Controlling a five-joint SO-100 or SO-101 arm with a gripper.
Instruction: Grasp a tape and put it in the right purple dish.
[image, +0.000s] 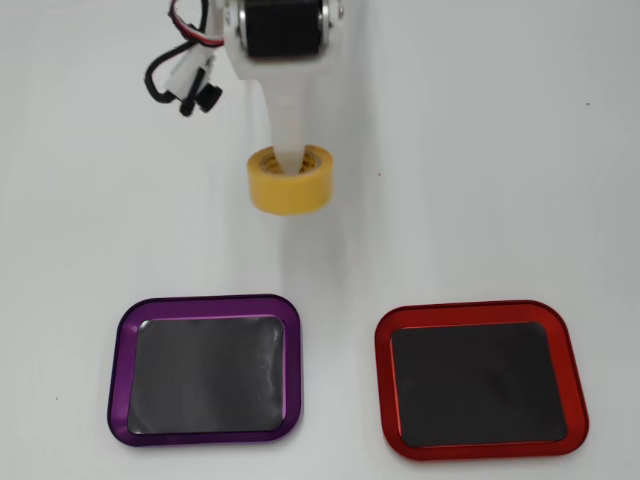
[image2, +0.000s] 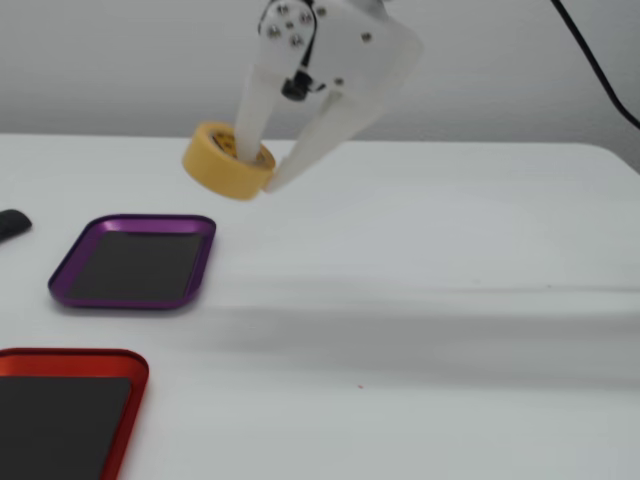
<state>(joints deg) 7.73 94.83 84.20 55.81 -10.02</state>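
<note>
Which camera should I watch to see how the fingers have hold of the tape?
The fixed view: the tape hangs tilted above the table, one finger through its core, the other outside its wall. The overhead view shows only one finger entering the tape, hiding the rest.

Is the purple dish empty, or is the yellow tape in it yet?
Empty. The purple dish shows only its dark inside; the tape hangs tilted in the hand, above the table.

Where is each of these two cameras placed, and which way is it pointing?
Overhead view: hangs above the table, looking straight down on the tape, purple dish and red tray; the gripper enters from the top edge.
Fixed view: stands low beside the table, looking across it; the gripper shows with the tape lifted.
Both share tape, both trays and the gripper.
</note>
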